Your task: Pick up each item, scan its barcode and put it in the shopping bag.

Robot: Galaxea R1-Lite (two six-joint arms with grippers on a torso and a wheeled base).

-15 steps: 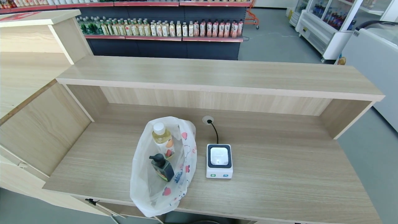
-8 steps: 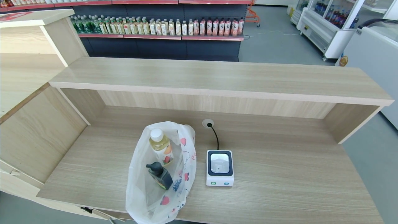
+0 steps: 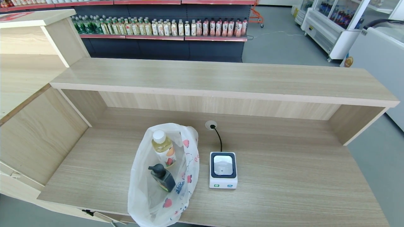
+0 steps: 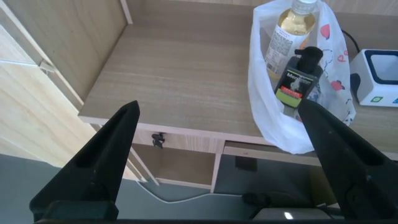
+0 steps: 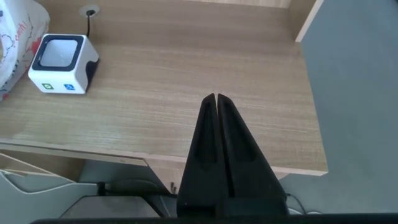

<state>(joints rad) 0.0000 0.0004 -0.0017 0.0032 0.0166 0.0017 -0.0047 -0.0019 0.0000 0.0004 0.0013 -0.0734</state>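
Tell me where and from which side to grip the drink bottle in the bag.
I would grip the drink bottle at its shoulder, under the white cap, coming from above. It stands about upright, top at the open mouth of the bag; the bag wall and the pump bottle crowd its lower body.

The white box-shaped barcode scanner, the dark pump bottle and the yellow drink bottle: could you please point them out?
white box-shaped barcode scanner point(image 3: 223, 164), head view, on its glass window
dark pump bottle point(image 3: 165, 180), head view, on its body
yellow drink bottle point(image 3: 162, 146), head view, on its yellow upper body
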